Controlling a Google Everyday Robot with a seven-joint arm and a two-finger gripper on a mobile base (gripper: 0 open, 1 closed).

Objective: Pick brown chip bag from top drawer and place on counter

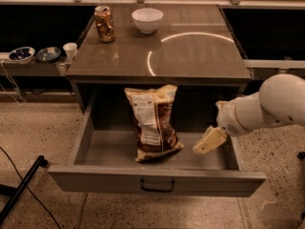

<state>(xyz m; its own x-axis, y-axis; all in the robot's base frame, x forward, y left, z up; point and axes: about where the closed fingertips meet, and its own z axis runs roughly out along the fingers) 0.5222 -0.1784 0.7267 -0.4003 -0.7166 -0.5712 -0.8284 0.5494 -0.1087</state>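
Note:
The brown chip bag (153, 121) lies in the open top drawer (157, 180), near its middle, with its cream top edge toward the back and its pale label panel facing up. The drawer is pulled fully out, and its dark pull handle (157, 185) is on the front panel. The counter (190, 51) is above it, with a bright ring of light reflected on it. My gripper (208, 141) hangs over the right part of the drawer, to the right of the bag and apart from it. It holds nothing.
A can (104, 24) and a white bowl (147, 19) stand at the back of the counter. A side shelf at the left holds two small dishes (21, 54) and a white cup (70, 50). A dark pole (21, 189) lies on the floor at the lower left.

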